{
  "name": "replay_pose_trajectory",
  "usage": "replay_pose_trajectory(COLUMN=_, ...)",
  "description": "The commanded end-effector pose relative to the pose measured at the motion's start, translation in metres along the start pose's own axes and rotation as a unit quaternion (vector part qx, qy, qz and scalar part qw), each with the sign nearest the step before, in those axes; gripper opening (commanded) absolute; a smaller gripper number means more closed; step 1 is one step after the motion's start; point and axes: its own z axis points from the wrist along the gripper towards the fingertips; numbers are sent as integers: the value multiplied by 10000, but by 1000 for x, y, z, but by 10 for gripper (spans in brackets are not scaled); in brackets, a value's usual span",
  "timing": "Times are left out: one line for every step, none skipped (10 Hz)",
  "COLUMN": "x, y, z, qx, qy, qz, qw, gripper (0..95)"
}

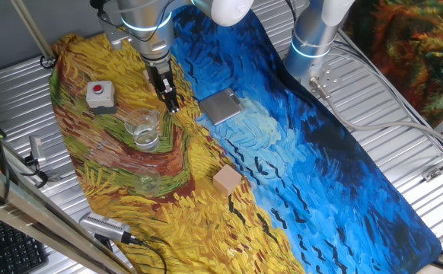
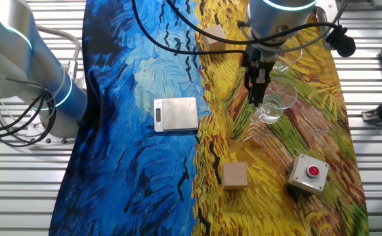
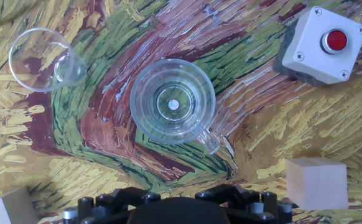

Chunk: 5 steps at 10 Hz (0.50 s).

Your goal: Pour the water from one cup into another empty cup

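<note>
The larger clear tumbler (image 1: 143, 126) stands upright on the yellow part of the cloth, with glints of water at its base. It also shows in the other fixed view (image 2: 274, 105) and at the centre of the hand view (image 3: 173, 102), with a small handle. The smaller clear cup (image 1: 149, 182) stands nearer the front, faint against the cloth; it shows too in the other fixed view (image 2: 287, 59) and the hand view (image 3: 40, 60). My gripper (image 1: 171, 105) (image 2: 256, 97) hovers above and slightly to one side of the tumbler, fully open and empty. In the hand view only its dark body shows; the fingertips are hidden.
A grey box with a red button (image 1: 100, 96) sits left of the tumbler. A silver scale (image 1: 221, 106) lies on the blue cloth. A wooden block (image 1: 227, 180) lies near the front, a second one (image 2: 212, 36) behind my gripper, near the button box. A second arm's base (image 1: 313, 38) stands behind.
</note>
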Motion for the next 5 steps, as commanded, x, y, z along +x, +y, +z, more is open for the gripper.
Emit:
replay_pose_trajectory(x=0, y=0, z=0, qx=172, qy=-557, qz=-694, qw=9959, gripper=0)
replay_pose_trajectory(x=0, y=1, z=-2, qx=-40, qy=-568, qz=-616, qw=9965, gripper=0)
replay_pose_trajectory(x=1, y=1, z=-3, qx=-19, qy=-565, qz=-620, qw=9965, gripper=0)
replay_pose_trajectory(x=0, y=2, z=-4, qx=28, qy=-555, qz=-617, qw=9965, gripper=0)
replay_pose_trajectory(x=-1, y=2, z=-5, qx=28, qy=-557, qz=-606, qw=9966, gripper=0)
